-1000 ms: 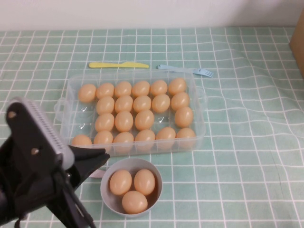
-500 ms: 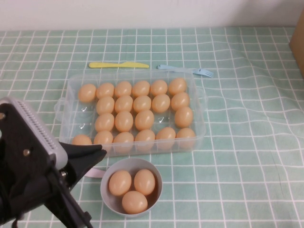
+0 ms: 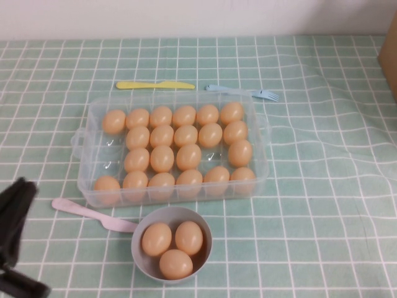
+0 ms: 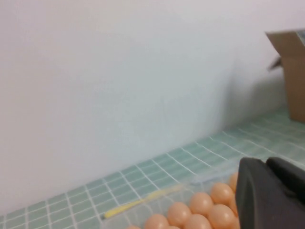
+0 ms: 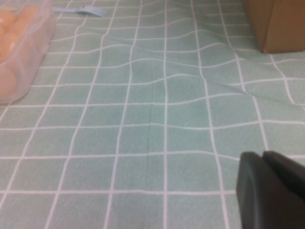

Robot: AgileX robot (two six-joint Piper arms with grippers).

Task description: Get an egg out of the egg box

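The left arm has pulled back since a second ago: then it filled the lower left of the high view and hid part of the worktop (image 3: 322, 205); now only a dark piece of it shows at the lower-left edge. Its retreat uncovers a pink utensil (image 3: 93, 213) lying on the worktop between the box (image 3: 260, 133) and the grey bowl (image 3: 139, 231), its end touching the bowl's rim. The bowl holds three eggs, as before, and the box and its eggs have not shifted.

The left gripper (image 4: 271, 195) shows in the left wrist view only as a dark block at the edge, raised above the box; it is closed, and nothing is seen in it. The right gripper (image 5: 269, 188) shows likewise in the right wrist view, low over bare worktop well to the right of the box; it is closed too.

The box sits mid-worktop, still nearly full, and one well just right of its middle is empty. A few wells on its left side are bare.

The high view shows the bowl, the pink utensil, a yellow knife (image 3: 155, 85) and a blue fork (image 3: 245, 92) beyond the box. The wrist views show more of a cardboard box (image 5: 276, 24) at the far right, and the left one a white wall (image 4: 119, 86).
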